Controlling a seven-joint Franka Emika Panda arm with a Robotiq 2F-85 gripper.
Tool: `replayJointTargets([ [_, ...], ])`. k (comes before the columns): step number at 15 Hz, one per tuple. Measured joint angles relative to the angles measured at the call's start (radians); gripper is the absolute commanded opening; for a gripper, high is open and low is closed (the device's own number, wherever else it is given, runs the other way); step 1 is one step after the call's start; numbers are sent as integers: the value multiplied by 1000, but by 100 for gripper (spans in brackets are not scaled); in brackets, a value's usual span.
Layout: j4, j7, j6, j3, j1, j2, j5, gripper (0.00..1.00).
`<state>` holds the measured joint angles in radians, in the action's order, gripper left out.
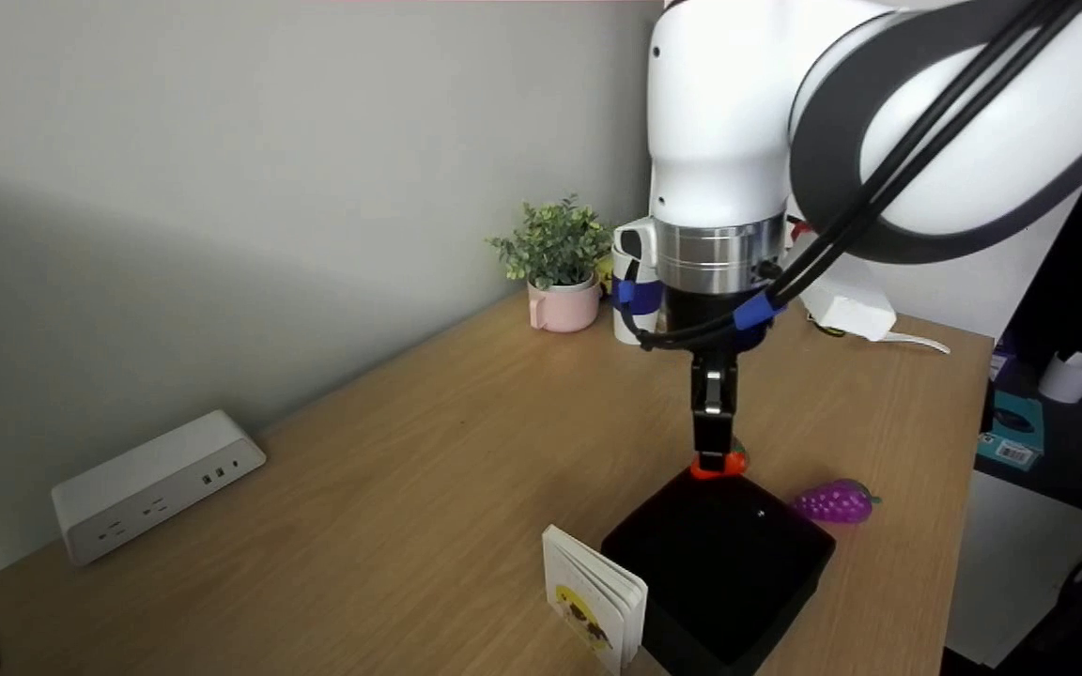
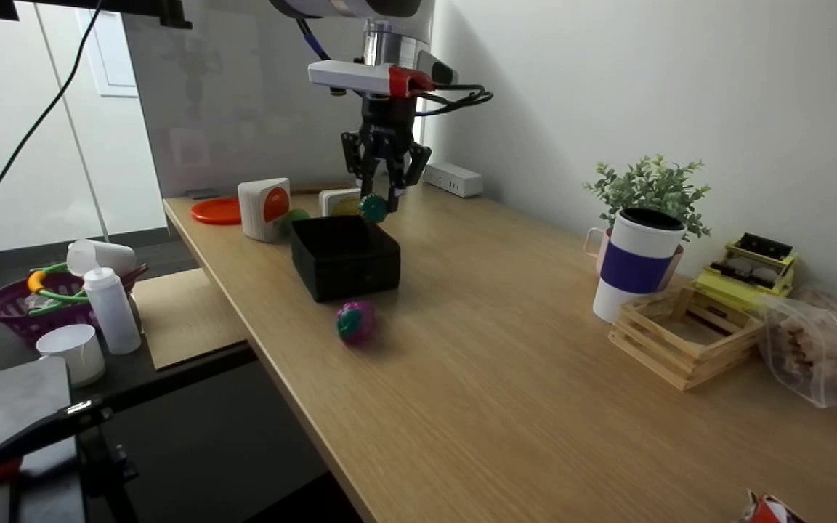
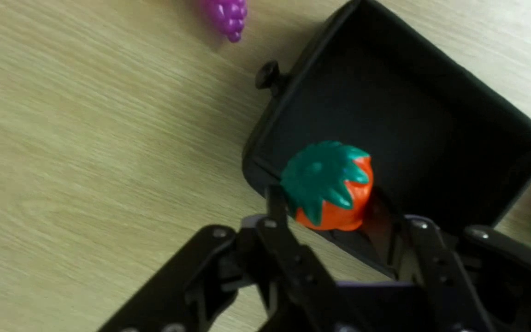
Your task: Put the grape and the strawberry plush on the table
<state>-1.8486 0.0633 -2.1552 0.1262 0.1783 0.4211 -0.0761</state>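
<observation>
The light-brown wooden table [image 1: 363, 535] is shown in all three views. In an exterior view the Franka Panda arm [image 1: 719, 122] is extended in from two o'clock, poised above the table. In an exterior view a deep black tray [image 1: 729, 563] is set on the table, the potted plant [image 1: 555, 253] being placed at its eleven o'clock, well apart. The Robotiq gripper [image 2: 377, 203] is pointed to six o'clock in both exterior views. In an exterior view the board book [image 1: 588, 601] is stood upright at the tray's eight o'clock, just beside it, and the toy grape bunch [image 1: 834, 502] is laid on the table at two o'clock; a gap between bunch and tray is shown in the wrist view. The toy strawberry [image 3: 330, 184], red with a green cap, is clasped in the gripper, at the tray's eight o'clock in the wrist view; whether it is over the rim or just outside cannot be told.
</observation>
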Motion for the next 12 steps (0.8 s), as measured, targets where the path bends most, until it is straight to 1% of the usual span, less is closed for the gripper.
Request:
replayJointTargets([
  [6,-183,0,-54,-30,-88,-110,78,21],
  [9,-243,0,-80,-41,-107,-134,91,21],
  [12,-271,-24,-91,-49,-108,-135,80,21],
])
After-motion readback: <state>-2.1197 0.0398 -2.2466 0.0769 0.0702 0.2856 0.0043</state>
